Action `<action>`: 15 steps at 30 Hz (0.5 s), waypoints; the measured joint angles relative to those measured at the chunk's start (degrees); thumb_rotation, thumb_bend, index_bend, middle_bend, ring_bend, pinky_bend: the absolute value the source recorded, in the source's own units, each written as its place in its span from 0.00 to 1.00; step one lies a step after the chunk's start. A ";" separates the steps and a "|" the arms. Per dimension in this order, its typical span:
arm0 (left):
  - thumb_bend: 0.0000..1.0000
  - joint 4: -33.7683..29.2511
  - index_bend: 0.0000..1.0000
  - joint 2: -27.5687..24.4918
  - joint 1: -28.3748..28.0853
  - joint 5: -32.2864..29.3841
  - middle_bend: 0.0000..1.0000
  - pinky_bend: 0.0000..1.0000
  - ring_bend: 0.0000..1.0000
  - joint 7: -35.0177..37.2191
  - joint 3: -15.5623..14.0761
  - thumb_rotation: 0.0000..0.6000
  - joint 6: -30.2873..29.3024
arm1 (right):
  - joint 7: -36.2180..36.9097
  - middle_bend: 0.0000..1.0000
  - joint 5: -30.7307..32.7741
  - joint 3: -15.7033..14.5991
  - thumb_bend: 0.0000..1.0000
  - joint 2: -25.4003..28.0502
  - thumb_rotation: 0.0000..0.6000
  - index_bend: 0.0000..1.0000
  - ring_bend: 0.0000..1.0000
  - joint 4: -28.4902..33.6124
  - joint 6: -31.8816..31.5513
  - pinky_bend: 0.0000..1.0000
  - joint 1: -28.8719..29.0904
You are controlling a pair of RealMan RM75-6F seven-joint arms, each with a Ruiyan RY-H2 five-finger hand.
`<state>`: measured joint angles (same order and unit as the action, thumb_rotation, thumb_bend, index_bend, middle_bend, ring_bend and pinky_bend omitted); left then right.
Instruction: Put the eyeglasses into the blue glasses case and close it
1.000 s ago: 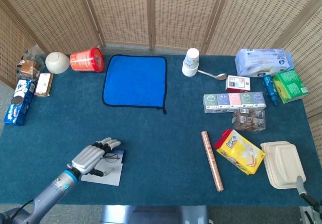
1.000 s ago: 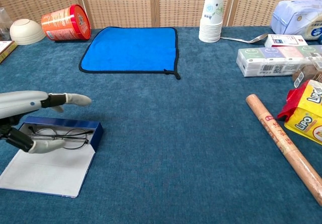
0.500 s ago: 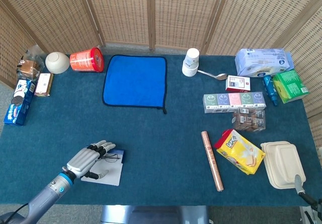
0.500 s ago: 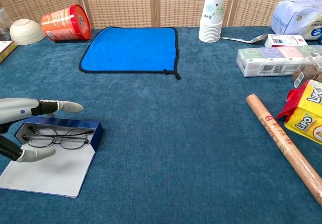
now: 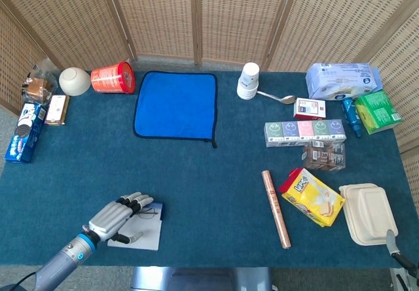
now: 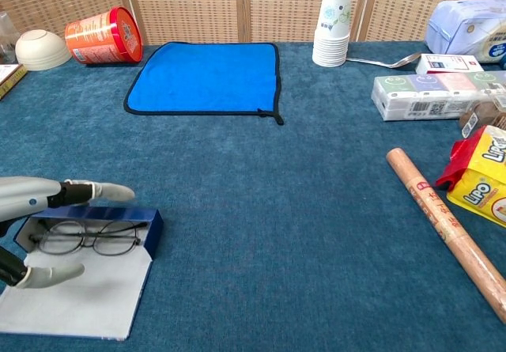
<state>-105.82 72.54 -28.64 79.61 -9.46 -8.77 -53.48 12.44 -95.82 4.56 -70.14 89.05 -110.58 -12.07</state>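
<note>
The blue glasses case [image 6: 150, 227] lies open near the table's front left corner, its pale lid [image 6: 87, 300] flat toward the front edge. Dark-rimmed eyeglasses [image 6: 91, 237] rest inside the case. My left hand [image 6: 35, 210] hovers at the case's left end, fingers stretched over its far wall and thumb [image 6: 51, 273] low over the lid, holding nothing. In the head view the same left hand [image 5: 118, 214] covers the left part of the case [image 5: 152, 218]. My right hand shows only in part in the head view; a pale-tipped finger appears at the front right.
A blue cloth [image 5: 176, 104] lies at the back centre, a red can [image 5: 112, 78] and white bowl [image 5: 74, 80] to its left. Paper cups [image 6: 333, 26], boxed goods [image 6: 431, 96], a brown roll [image 6: 447, 229] and a yellow snack bag [image 5: 313, 196] fill the right side.
My left hand has drawn back toward the front left. The case with the glasses has shifted slightly toward the front edge.
</note>
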 measured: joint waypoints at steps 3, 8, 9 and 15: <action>0.33 -0.53 0.03 0.18 0.02 0.71 0.07 0.11 0.00 -0.39 0.16 0.66 -0.19 | 0.41 0.05 0.03 -0.08 0.37 -0.01 1.00 0.00 0.00 -0.28 -0.34 0.10 -0.23; 0.33 -1.34 0.03 0.54 -0.16 1.45 0.07 0.11 0.00 -0.73 0.42 0.67 -0.01 | 0.89 0.05 0.10 -0.16 0.37 0.02 1.00 0.00 0.00 -0.64 -1.05 0.10 -0.67; 0.33 -1.48 0.03 0.60 -0.20 1.72 0.07 0.11 0.00 -0.75 0.46 0.67 0.02 | 0.92 0.04 0.10 -0.17 0.37 0.05 1.00 0.00 0.00 -0.69 -1.18 0.10 -0.76; 0.33 -1.31 0.03 1.01 -0.15 2.27 0.07 0.11 0.00 -1.43 1.17 0.66 -0.71 | 0.89 0.05 -0.11 -0.23 0.37 0.25 1.00 0.00 0.00 -0.54 -1.39 0.10 -0.86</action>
<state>-107.14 73.55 -28.79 81.88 -10.89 -7.60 -54.19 13.33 -95.93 4.33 -69.89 88.51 -111.96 -12.93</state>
